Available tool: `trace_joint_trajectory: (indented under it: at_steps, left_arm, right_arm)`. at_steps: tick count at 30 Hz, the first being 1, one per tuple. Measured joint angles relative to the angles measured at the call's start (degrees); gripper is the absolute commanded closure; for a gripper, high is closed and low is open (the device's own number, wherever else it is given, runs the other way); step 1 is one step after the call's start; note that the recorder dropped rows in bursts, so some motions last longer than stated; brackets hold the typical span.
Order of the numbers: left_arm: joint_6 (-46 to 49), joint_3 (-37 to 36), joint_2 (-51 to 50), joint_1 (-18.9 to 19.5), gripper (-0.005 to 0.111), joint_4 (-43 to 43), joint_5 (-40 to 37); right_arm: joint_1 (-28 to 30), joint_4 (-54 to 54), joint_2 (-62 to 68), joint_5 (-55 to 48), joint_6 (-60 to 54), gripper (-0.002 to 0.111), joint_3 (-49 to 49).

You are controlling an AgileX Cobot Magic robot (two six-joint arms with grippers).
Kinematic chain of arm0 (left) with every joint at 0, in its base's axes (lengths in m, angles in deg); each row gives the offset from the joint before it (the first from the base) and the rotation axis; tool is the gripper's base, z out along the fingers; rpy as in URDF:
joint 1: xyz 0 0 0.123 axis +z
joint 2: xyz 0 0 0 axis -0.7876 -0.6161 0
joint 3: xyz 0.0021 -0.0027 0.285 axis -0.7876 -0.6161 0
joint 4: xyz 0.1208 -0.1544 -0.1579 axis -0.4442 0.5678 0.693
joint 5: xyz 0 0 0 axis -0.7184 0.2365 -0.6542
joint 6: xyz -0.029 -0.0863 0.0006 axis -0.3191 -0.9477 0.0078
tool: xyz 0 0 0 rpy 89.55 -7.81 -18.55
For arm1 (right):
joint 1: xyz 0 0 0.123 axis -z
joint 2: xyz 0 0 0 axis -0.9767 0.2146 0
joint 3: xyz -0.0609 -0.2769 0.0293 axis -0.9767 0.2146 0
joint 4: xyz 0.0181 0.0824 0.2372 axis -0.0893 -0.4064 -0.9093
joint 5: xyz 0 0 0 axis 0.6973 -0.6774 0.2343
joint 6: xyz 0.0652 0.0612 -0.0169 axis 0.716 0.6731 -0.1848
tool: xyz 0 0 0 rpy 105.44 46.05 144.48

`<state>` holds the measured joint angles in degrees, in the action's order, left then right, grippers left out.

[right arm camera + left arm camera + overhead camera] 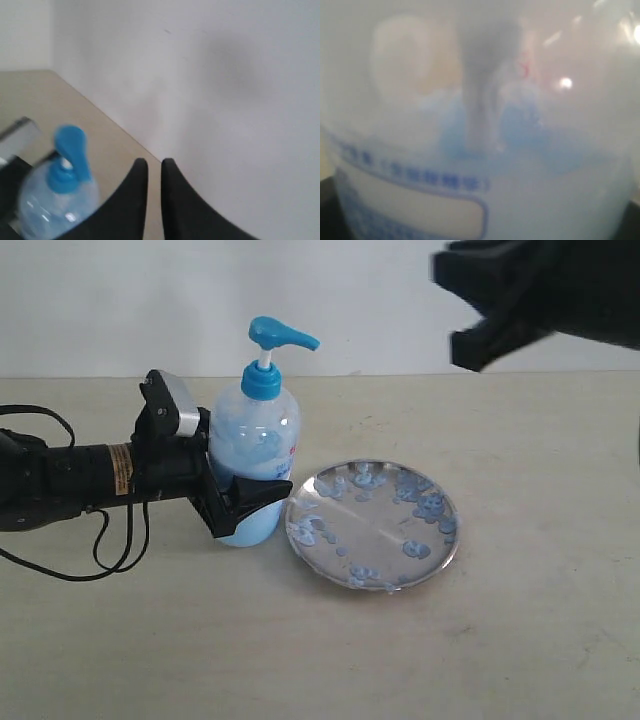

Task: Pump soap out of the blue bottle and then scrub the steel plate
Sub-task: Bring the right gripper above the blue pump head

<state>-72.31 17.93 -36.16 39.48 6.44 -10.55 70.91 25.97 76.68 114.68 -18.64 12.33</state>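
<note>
Beige worktop [520, 640], white wall behind. Left end effector [262, 490] is clamped round the blue bottle [262, 430], bracing it upright just beside the steel plate [385, 530]. Plate is dotted with soap [432, 506] blobs. Right end effector [480, 335] hangs high, up and right of the pump head [283, 337], fingers nearly together, holding nothing. Reads as the pumping step. Next: right comes down square on the pump head, nozzle aimed at plate. No scrubber in view.
</note>
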Motion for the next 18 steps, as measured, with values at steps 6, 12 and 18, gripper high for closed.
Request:
trace_joint_trajectory:
  at_steps: [6, 12, 18]
  left_arm:
    - [0.0, 0.0, 0.0, 0.0, 0.102, 0.13, -0.11]
    - [0.0, 0.0, 0.0, 0.0, 0.102, 0.17, -0.11]
    - [0.0, 0.0, 0.0, 0.0, 0.102, 0.27, -0.11]
  right_arm:
    - [-9.33, 7.01, 11.68, 2.31, 15.17, 0.108, -13.83]
    - [-13.43, 8.44, 15.54, -2.84, 16.43, 0.108, -14.77]
    - [-13.93, 7.33, 17.15, -6.07, 14.44, 0.108, -14.77]
